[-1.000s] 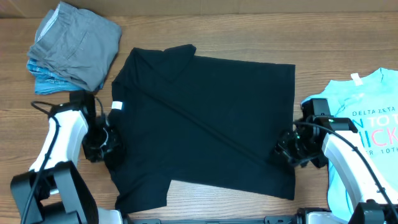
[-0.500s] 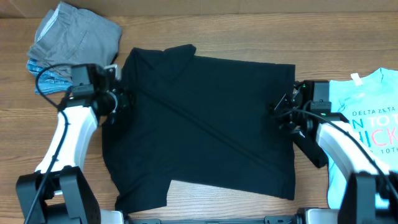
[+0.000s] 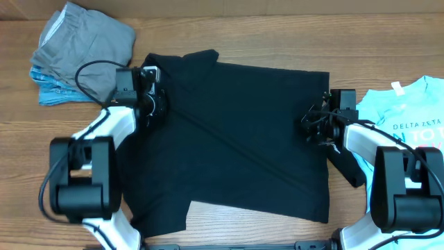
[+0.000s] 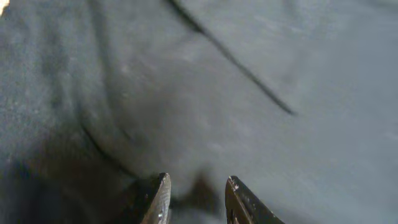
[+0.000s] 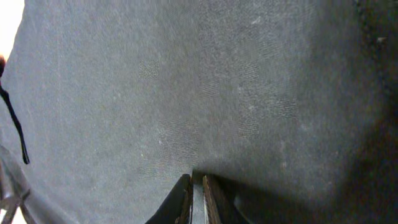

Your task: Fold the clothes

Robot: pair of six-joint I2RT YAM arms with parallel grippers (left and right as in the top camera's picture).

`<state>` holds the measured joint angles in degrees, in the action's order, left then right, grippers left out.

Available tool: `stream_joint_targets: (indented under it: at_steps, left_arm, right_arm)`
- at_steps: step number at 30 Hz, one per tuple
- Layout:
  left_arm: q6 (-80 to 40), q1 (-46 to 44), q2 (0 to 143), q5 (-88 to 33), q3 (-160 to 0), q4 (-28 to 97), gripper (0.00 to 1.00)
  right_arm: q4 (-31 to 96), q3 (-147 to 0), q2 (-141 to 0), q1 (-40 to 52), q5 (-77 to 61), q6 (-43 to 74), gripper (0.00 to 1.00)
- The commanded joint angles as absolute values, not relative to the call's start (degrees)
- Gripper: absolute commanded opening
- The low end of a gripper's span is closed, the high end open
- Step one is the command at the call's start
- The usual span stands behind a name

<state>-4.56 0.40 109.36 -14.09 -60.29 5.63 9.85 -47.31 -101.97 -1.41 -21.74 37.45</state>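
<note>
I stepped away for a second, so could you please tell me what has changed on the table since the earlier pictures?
Both arms moved up the black T-shirt toward its far edge: the left gripper from partway down the left edge to the upper-left corner, the right gripper along the right edge, its fingers closing on fabric. The grey pile and light-blue tee stayed put.

I work over a wooden table [image 3: 229,31] with a light brown grain that runs left to right. Along the far edge a paler tan strip [image 3: 277,7] crosses the top of the overhead view. At the near edge a dark bar [image 3: 236,244] lies across the table. The light is even and throws only soft shadows on the wood.
</note>
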Motion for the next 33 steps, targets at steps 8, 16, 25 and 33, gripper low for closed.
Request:
stream_joint_targets:
  at_steps: [8,16,25,33]
  left_arm:
    - [-15.4,0.5,123.9,-9.4,-62.3,-7.5,0.31]
    - [-17.0,0.5,129.8,-12.1,-73.1,-3.1,0.3]
    - [-10.2,0.8,121.2,-12.3,-83.0,13.4,0.58]
    - [-5.8,0.8,106.9,-10.7,-86.8,27.5,0.8]
  right_arm:
    - [11.8,-48.6,-102.7,-1.5,-22.6,32.1,0.1]
    - [14.7,-52.7,-102.7,-1.5,-23.6,27.8,0.12]
    - [13.1,-53.8,-104.5,-1.6,-9.7,34.3,0.12]
    - [7.3,-54.9,-113.4,-3.0,-1.9,34.6,0.12]
